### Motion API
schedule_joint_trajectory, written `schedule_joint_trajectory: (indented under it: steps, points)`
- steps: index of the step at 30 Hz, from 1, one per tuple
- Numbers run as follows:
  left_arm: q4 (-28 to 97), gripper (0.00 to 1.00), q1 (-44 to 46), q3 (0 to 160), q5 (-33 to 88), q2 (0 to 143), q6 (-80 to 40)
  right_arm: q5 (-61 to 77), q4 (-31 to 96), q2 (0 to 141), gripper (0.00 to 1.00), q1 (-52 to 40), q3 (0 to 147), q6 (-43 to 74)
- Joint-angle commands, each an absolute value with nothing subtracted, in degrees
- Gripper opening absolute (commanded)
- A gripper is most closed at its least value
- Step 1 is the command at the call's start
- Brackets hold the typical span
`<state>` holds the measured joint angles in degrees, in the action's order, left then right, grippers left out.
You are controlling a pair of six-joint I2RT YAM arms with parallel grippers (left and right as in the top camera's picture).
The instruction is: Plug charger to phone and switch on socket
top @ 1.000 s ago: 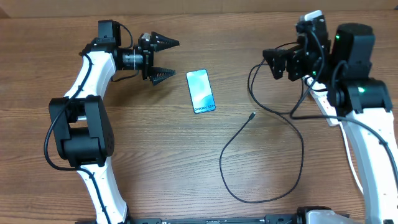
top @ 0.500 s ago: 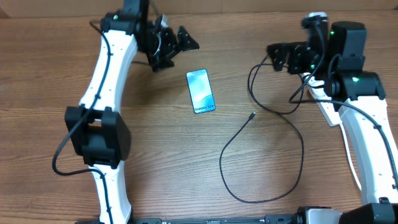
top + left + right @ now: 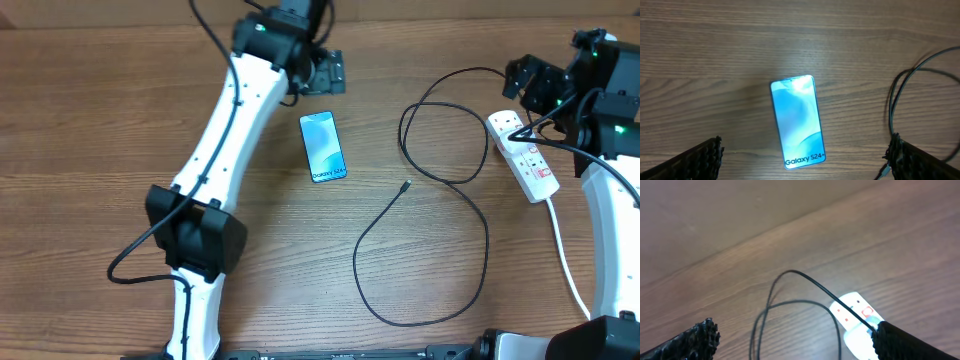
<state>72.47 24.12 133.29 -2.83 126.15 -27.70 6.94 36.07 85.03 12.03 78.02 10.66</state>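
While the left end effector (image 3: pixel 322 72) hangs just beyond the phone's (image 3: pixel 322 146) far end, its jaws are spread wide and empty. This is probably a survey pose, since the left wrist view looks straight down on the screen. The phone lies flat and face up on the surface (image 3: pixel 100 150), mid-table, with its "Galaxy" end turned toward the charger's (image 3: pixel 470 215) loose connector (image 3: pixel 404 186), near but apart.

The right end effector (image 3: pixel 525 80) is likewise apart and holds nothing. It sits by the far end of the socket (image 3: pixel 524 155) at the right edge — likely staged for cable or switch.

Hard to read:
- The charger's other end runs to the socket, but a finger and the arm cover it, so whether the plug is seated cannot be told.
- The red switches (image 3: pixel 867 311) are too small to show their position.
- The phone's port is not visible.
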Motion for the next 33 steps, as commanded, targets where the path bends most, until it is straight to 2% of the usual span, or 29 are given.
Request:
schedule_joint_trajectory:
  steps: [1, 7, 15, 33]
  points:
    - [72.40, 1.00, 26.13, 132.35, -7.05, 129.14, -30.30, 6.04, 36.82, 84.93, 1.00, 12.40, 79.48, 11.38]
    - [72.53, 1.00, 28.64, 132.35, -9.69, 134.10, -31.88, 6.04, 36.82, 84.93, 1.00, 12.40, 79.48, 11.38]
    - [75.22, 1.00, 29.02, 132.35, -8.64, 139.41, -43.20, 6.04, 36.82, 84.93, 1.00, 12.40, 79.48, 11.38]
    - [74.54, 1.00, 24.97, 132.33, 1.61, 144.33, -41.17, 6.04, 36.82, 84.93, 1.00, 12.40, 79.48, 11.38]
